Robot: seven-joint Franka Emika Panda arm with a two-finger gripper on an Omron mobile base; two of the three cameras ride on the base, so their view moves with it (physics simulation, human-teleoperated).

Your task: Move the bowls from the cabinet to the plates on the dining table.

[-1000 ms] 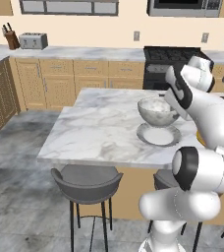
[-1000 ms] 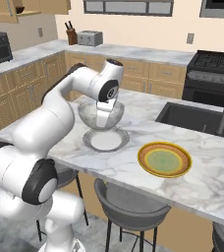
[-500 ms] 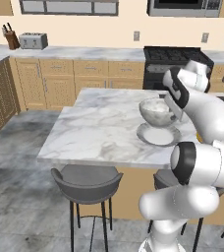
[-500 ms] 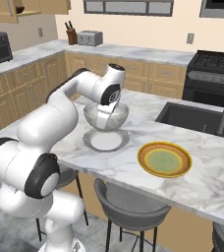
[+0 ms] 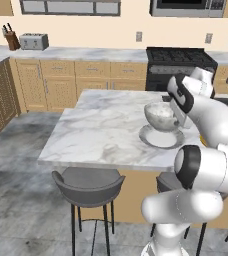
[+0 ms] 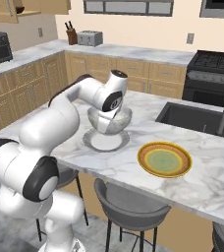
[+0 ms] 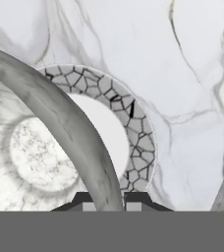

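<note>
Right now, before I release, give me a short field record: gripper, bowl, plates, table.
gripper: the gripper is shut on the bowl's rim
bowl: deep grey-white marbled stone bowl, upright, over the pale plate; contact with it unclear
pale plate: flat round pale grey plate with a cracked-mosaic rim, directly under the bowl
second plate: yellowish tan round plate, nothing on it
table: white-grey veined marble island top
</note>
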